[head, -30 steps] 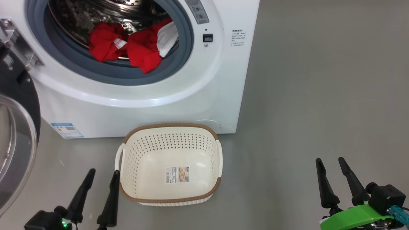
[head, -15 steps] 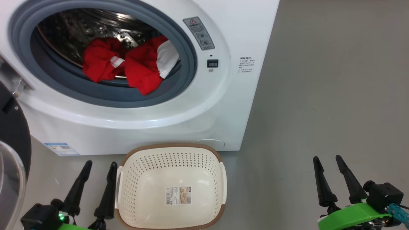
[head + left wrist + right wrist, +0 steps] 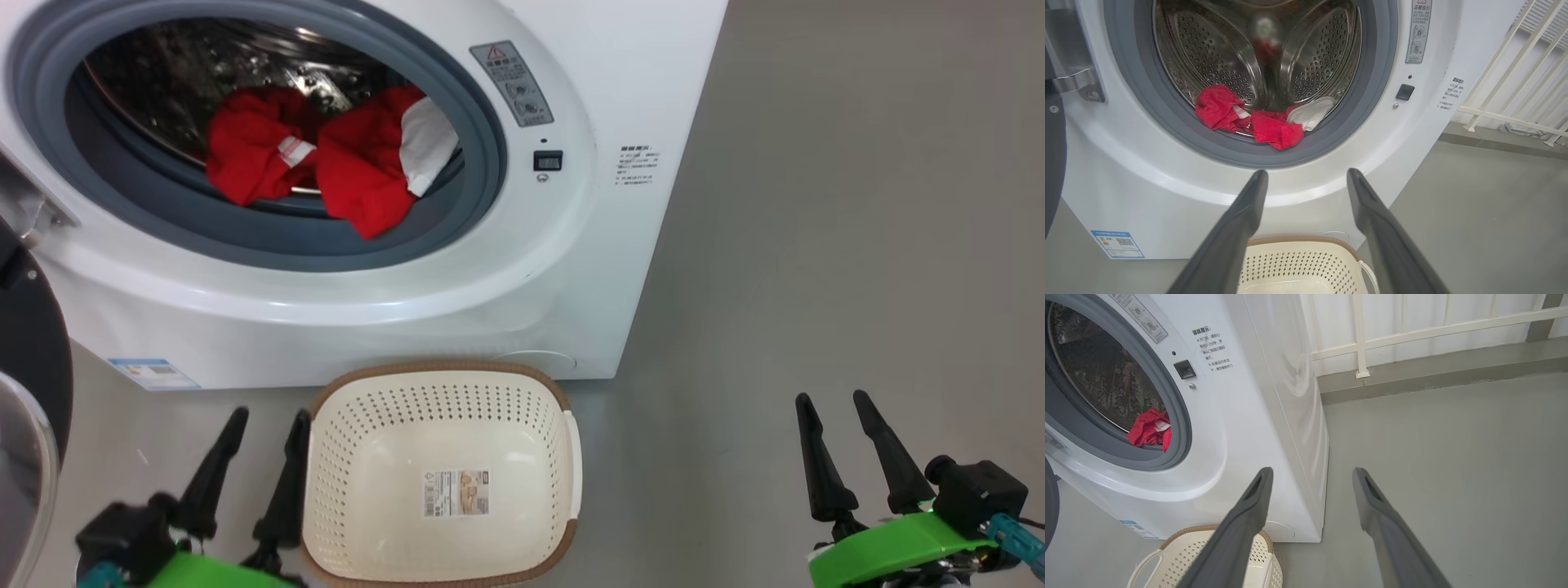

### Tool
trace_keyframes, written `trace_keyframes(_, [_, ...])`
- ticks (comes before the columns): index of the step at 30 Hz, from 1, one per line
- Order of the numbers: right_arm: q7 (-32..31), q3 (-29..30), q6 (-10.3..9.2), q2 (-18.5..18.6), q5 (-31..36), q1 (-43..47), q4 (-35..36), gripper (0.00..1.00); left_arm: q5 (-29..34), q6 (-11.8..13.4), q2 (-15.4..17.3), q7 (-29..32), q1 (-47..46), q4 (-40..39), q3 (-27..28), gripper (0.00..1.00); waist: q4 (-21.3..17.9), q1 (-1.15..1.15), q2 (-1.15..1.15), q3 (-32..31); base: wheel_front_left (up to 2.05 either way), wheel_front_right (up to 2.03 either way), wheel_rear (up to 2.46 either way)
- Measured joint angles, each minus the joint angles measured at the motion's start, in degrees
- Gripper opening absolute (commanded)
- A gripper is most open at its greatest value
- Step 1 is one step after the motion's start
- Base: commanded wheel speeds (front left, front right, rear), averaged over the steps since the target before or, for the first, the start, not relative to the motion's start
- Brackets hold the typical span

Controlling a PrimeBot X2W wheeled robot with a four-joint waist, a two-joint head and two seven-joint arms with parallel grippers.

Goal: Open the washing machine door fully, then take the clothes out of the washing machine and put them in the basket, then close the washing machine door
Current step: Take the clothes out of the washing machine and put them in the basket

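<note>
- The big white boxy front-loading washing machine (image 3: 506, 269) stands at the far left; its round mouth, ringed by a grey-blue rubber gasket (image 3: 482, 155), is uncovered
- The large round door with a glossy black rim and clear glass bowl (image 3: 33, 359) is swung out to the left, and its edge runs down the left border of the head view, near the left gripper
- The bright red clothes with a white-grey piece (image 3: 359, 175) lie at the front lip of the perforated steel drum (image 3: 1314, 53), with one red fold drooping over the gasket's lower edge
- The cream perforated plastic basket with a brown woven-look rim (image 3: 441, 369) sits on the floor just in front of the machine's base, below the mouth, and the label sticker on its bottom is in plain sight
- The left gripper (image 3: 271, 414) hovers low, its right finger just beside the basket's left rim; the two dark fingers are spread wide and hold nothing
- The right gripper (image 3: 832, 398) hangs well to the right of the basket, fingers spread wide, grasping nothing
- Right of the machine's side edge, the grey floor (image 3: 857, 245) runs open as far as a white railing (image 3: 1412, 332)
</note>
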State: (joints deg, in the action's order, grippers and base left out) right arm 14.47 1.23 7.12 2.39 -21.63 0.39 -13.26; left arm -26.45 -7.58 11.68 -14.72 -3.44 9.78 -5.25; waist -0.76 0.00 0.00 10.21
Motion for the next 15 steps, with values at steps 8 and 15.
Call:
trace_keyframes(8, [0.0,-1.29,0.0,0.01,-0.04,-3.33,0.35,1.0,0.12,0.01,0.93,0.0,-14.95,6.16,-3.47,1.0,0.13,0.0,0.0,4.16,0.0,0.0,0.0])
trace_keyframes(15, [0.15,-2.64,0.0,0.04,-0.16,-5.99,0.62,1.0,-3.05,0.0,1.68,0.12,-30.99,19.65,-8.99,1.0,-0.42,0.0,0.0,8.58,0.0,0.0,0.0])
